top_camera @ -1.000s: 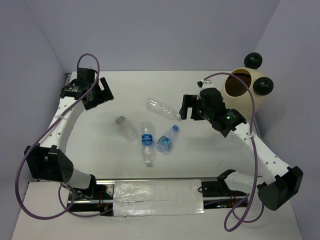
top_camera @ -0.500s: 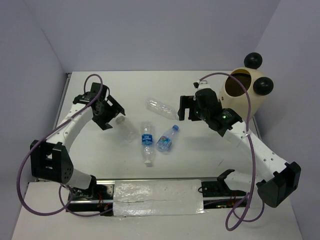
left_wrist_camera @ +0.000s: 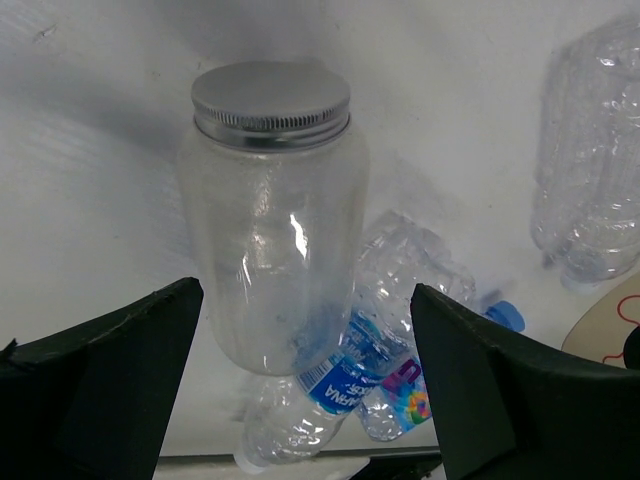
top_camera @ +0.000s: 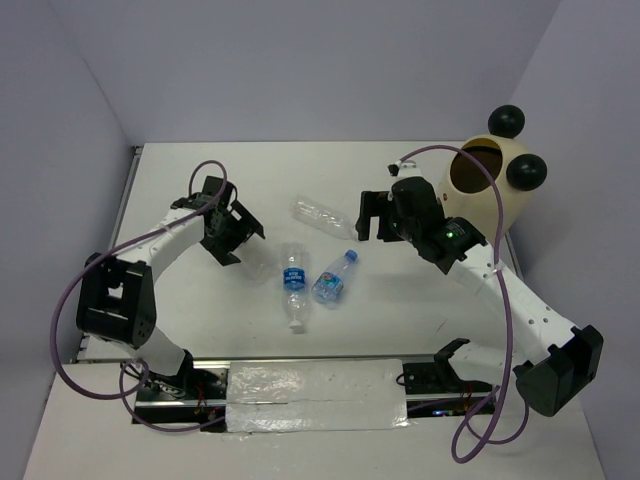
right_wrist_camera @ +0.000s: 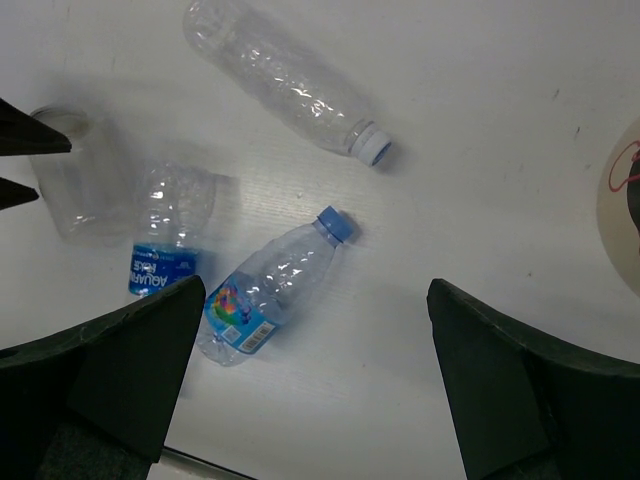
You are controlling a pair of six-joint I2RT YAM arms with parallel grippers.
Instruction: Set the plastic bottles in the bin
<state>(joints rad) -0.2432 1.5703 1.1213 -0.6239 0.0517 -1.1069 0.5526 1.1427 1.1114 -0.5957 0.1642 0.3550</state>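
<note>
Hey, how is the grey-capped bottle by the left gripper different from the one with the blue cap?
The grey-capped bottle has a wide cap, a squat body and no label; the blue-capped bottle has a small cap, narrow neck and colourful label. The open left gripper is lined up over the first; the second lies free. Both are clear.

Left arm [top_camera: 160, 235]: elbow bent, forearm angled inward, wrist pitched down.
Left gripper [top_camera: 243, 240]: jaws spread wide; fingers [left_wrist_camera: 110, 380] dark, wedge-shaped.
Right arm [top_camera: 500, 290]: stretched forward, angled inward.
Right gripper [top_camera: 362, 218]: jaws spread wide, pointing inward at a slant.
</note>
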